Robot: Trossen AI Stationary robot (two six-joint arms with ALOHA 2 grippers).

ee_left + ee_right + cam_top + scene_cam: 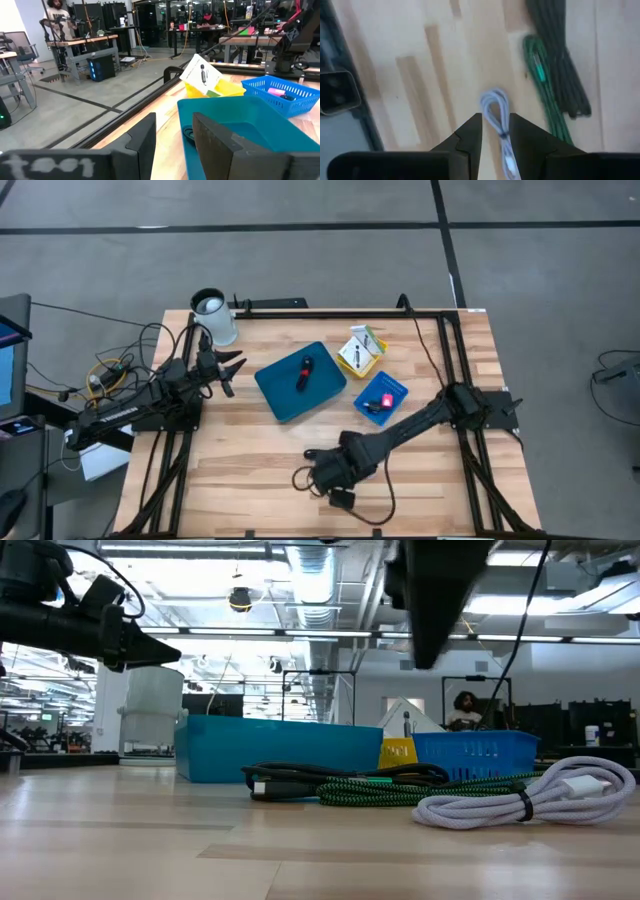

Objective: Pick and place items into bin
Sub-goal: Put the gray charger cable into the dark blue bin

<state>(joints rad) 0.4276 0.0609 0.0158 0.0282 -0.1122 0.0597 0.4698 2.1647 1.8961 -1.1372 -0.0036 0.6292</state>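
My right gripper (495,131) hangs above the table's near middle (325,465), fingers pointing down with a narrow gap, touching nothing. Below it lie a coiled white cable (496,107) (540,795), a green braided cable (542,85) (400,790) and a black cable (562,60) (330,775), all flat on the wood. The teal bin (300,382) (240,125) holds a black and red piece (304,372). My left gripper (230,368) (172,142) waits open beside the bin's left side. A white packet (202,75) leans in a yellow tray (360,352). A pink-red piece (386,400) lies in a blue basket (381,397).
A white cup-like container (215,318) stands at the far left corner. The yellow tray and blue basket (282,92) sit right of the teal bin. A dark frame (440,320) runs along the table's edges. Bare wood lies along the near left (230,480).
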